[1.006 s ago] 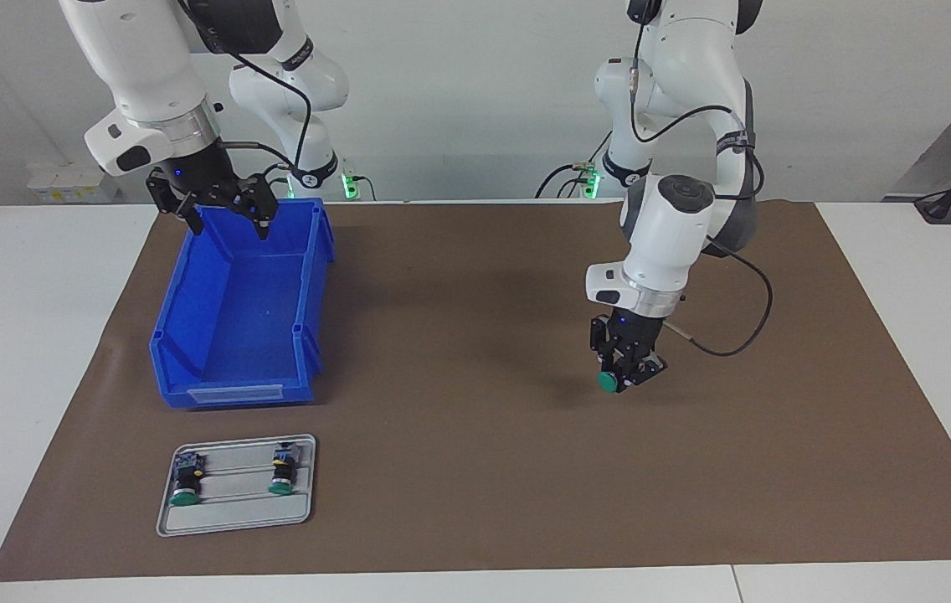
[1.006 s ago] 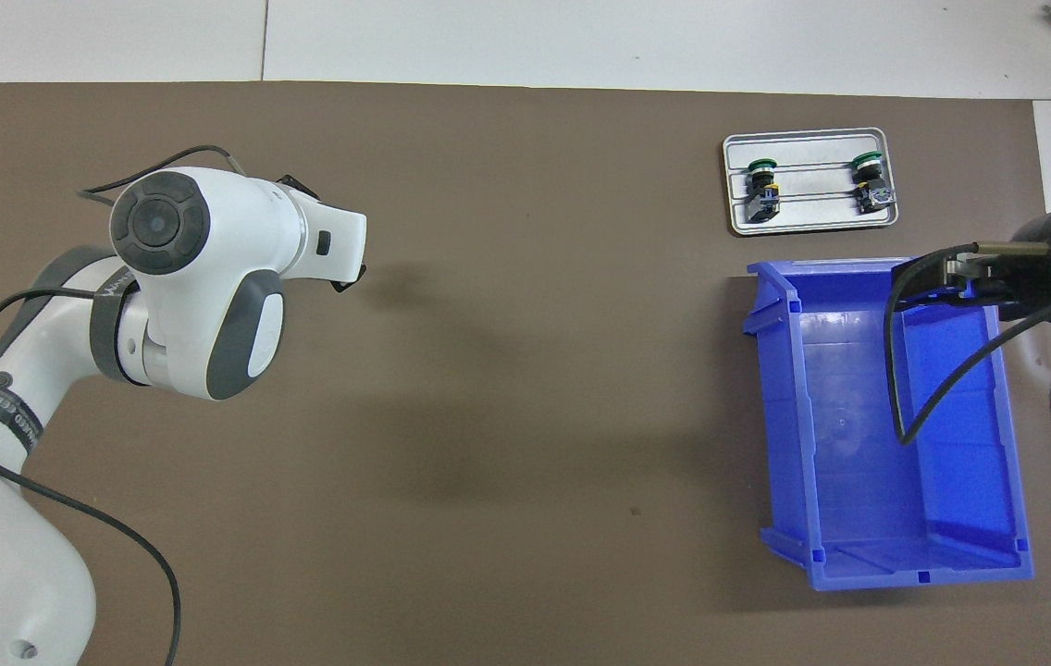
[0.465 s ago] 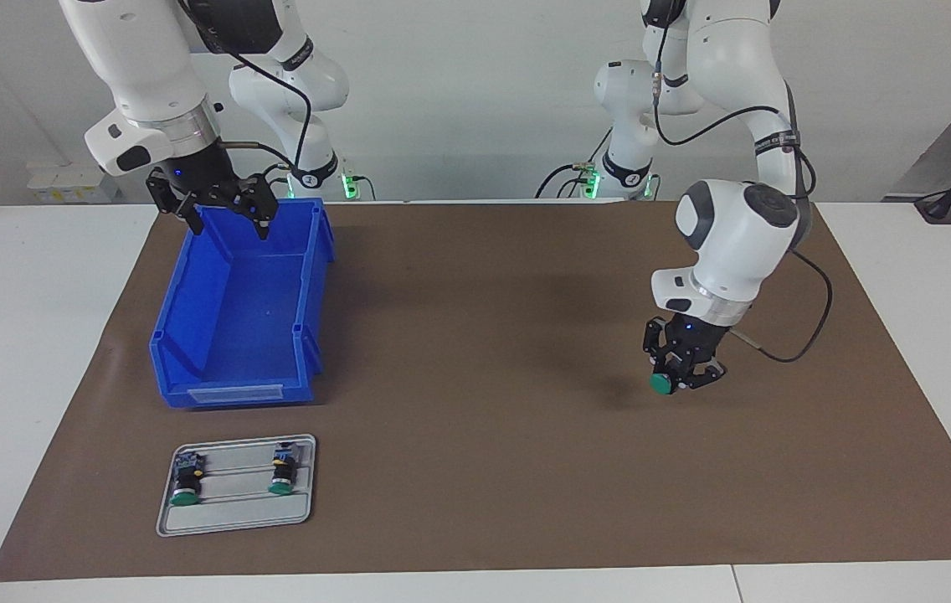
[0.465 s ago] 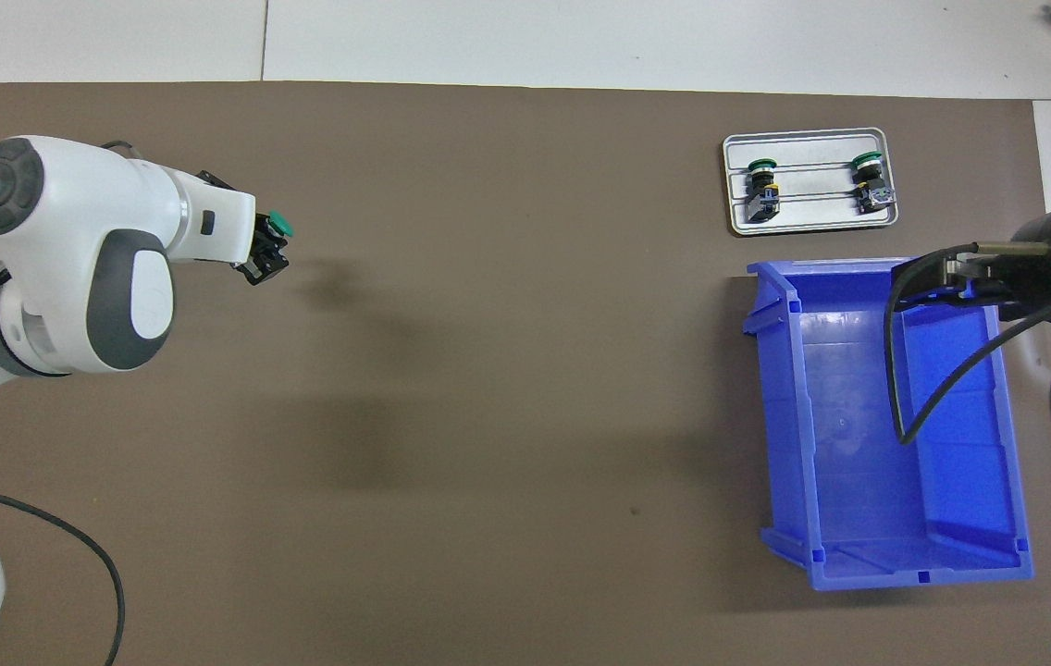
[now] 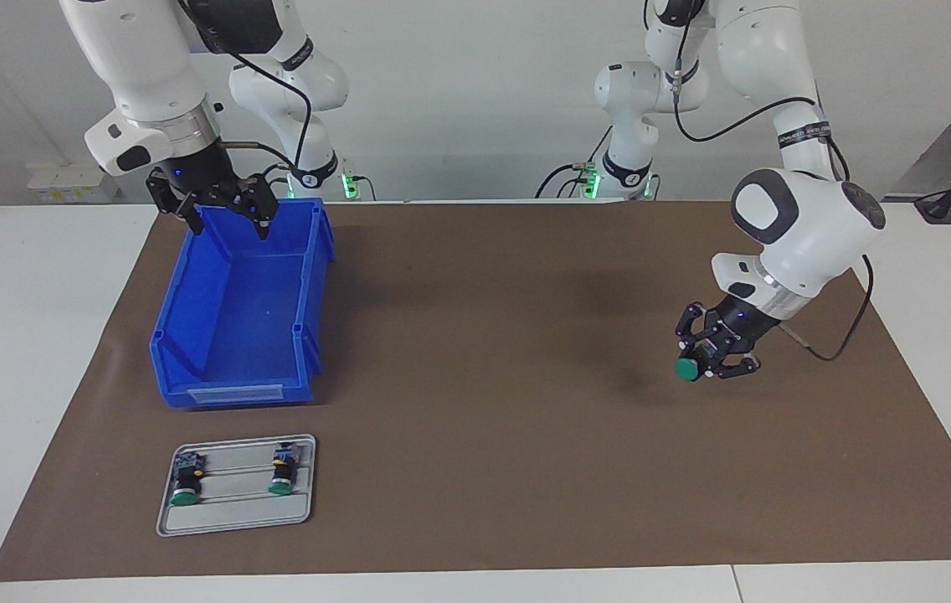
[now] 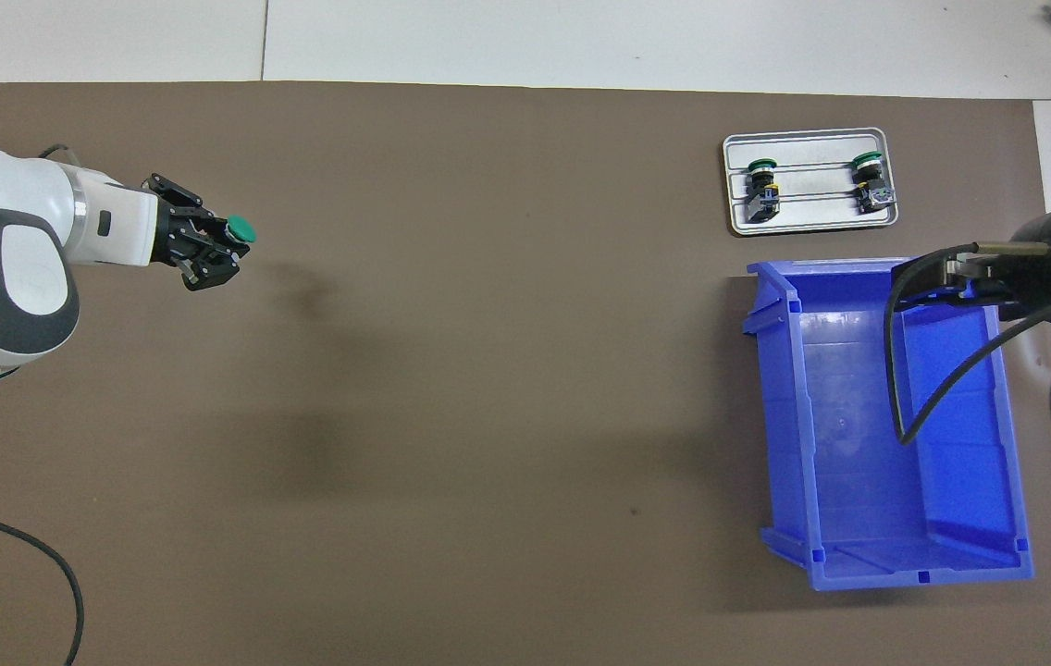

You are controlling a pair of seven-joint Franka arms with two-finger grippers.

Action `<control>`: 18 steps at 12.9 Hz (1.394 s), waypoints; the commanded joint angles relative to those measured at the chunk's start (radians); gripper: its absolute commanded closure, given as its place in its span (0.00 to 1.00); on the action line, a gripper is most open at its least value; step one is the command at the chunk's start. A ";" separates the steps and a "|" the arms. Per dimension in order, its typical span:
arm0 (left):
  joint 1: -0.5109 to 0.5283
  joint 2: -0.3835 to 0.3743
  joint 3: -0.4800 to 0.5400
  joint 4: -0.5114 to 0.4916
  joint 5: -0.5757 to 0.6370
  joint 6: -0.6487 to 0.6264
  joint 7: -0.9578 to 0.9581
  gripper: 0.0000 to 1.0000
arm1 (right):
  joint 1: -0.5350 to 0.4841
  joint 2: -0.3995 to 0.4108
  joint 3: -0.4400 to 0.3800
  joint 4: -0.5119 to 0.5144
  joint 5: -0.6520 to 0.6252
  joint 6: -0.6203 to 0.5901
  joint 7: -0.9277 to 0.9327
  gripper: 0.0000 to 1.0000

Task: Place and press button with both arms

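Button [image 5: 686, 369], green cap and dark body, was held in the left gripper [image 5: 714, 356], jaws narrowed around its body, cap pointing sideways toward the middle of the mat [image 5: 484, 352]. It hung clear of the mat at the left arm's end of the table; a shadow lay on the mat beneath it. In the overhead view the cap [image 6: 240, 228] stuck out past the gripper's tip [image 6: 202, 252].

Right gripper [image 5: 228, 213] hovered over the blue bin [image 5: 241, 327], at the bin's end nearer the tray, jaws spread wide and holding nothing. That arm waited.

Two lookalike buttons [image 5: 185, 486] [image 5: 281, 476] lay on the grey tray [image 5: 233, 519], which sat farther from the robots than the bin and just beside it.

Judgement: the carrying step was in hand; placing not yet done, pressing not yet begun. The next move likely called for turning the button cap-up and lowering it until its base met the mat, then steadying the body with one gripper while the other came across to push the cap. Cap lay sideways, so a wrist turn looked needed first.
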 commanded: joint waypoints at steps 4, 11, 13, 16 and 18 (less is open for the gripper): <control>0.054 -0.112 -0.006 -0.196 -0.308 0.001 0.253 0.85 | -0.014 -0.013 0.008 -0.012 0.023 0.002 -0.005 0.00; 0.016 -0.139 -0.012 -0.379 -0.717 0.001 0.593 0.99 | -0.014 -0.013 0.007 -0.012 0.023 0.002 -0.005 0.00; -0.016 -0.114 -0.012 -0.409 -0.867 -0.002 0.721 1.00 | -0.014 -0.013 0.008 -0.012 0.023 0.002 -0.005 0.00; -0.057 -0.089 -0.013 -0.418 -1.010 0.001 0.796 1.00 | -0.014 -0.013 0.008 -0.012 0.023 0.002 -0.005 0.00; -0.080 -0.089 -0.013 -0.418 -1.085 0.000 0.799 1.00 | -0.014 -0.013 0.007 -0.012 0.023 0.002 -0.005 0.00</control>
